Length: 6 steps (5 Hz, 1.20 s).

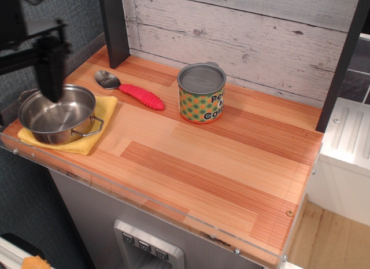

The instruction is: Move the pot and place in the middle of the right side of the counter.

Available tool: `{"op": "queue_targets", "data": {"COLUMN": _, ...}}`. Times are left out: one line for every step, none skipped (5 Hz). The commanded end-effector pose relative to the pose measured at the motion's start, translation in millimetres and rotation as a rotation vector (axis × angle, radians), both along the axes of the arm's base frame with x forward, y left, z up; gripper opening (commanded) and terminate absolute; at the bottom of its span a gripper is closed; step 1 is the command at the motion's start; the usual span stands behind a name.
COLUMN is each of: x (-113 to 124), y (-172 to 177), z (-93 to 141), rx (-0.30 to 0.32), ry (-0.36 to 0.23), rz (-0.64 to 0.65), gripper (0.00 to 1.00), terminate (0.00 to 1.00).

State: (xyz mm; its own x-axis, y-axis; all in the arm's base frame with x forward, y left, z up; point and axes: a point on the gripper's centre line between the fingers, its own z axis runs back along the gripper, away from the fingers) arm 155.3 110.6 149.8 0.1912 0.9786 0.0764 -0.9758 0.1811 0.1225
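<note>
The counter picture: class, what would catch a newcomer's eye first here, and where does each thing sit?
The shiny steel pot sits on a yellow cloth at the left end of the striped wood counter, with the blurred dark gripper at its far rim. A green-and-orange patterned can stands near the back wall, a red-handled spoon to its left.
</note>
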Motion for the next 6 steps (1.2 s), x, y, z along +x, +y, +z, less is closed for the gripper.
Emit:
{"op": "queue_targets", "data": {"x": 15.0, "y": 51.1, "z": -18.7, "rx": 0.077, "ry": -0.049, "rz": 0.266, "gripper": 1.00, "terminate": 0.00}}
{"op": "queue_targets", "data": {"x": 24.0, "y": 66.8, "z": -36.4, "rx": 0.072, "ry": -0.074, "rz": 0.333, "gripper": 1.00, "terminate": 0.00}}
{"op": "queue_targets", "data": {"x": 32.7, "y": 72.4, "z": -54.1, "rx": 0.075, "ry": -0.115, "rz": 0.356, "gripper": 1.00, "terminate": 0.00}}
{"op": "queue_targets", "data": {"x": 40.7, "y": 75.3, "z": -72.2, "rx": 0.161, "ry": -0.169, "rz": 0.393, "gripper": 1.00, "terminate": 0.00}}
{"op": "queue_targets", "data": {"x": 44.9, "y": 76.4, "z": -85.8, "rx": 0.158, "ry": -0.183, "rz": 0.403, "gripper": 1.00, "terminate": 0.00}}
{"op": "queue_targets", "data": {"x": 45.8, "y": 78.5, "z": -95.6, "rx": 0.160, "ry": -0.186, "rz": 0.417, "gripper": 1.00, "terminate": 0.00}}
